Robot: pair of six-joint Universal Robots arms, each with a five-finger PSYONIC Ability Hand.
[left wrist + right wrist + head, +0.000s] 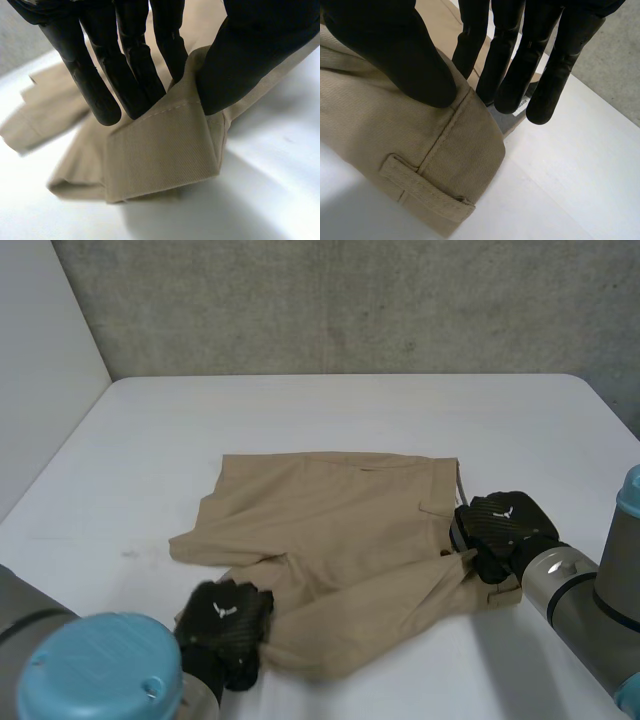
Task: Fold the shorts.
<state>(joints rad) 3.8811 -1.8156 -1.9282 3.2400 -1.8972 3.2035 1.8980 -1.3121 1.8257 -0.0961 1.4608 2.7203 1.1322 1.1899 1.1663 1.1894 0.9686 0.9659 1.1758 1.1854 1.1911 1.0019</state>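
Tan shorts [330, 530] lie in the middle of the white table [330, 420], with the near part folded up and rumpled. My left hand [228, 622] is at the near left leg end, where its fingers [125, 75] and thumb [240, 60] pinch the leg hem [165, 150]. My right hand [503, 528] is at the waistband on the right side of the shorts. There its thumb [395, 55] presses on top of the waistband [455, 135] and its fingers [520, 65] curl behind it, near a belt loop [425, 192].
A grey concrete wall [350, 300] stands behind the table's far edge [350, 377], and a white panel [40, 360] rises at the left. Bare table surface lies beyond the shorts and to the left of them.
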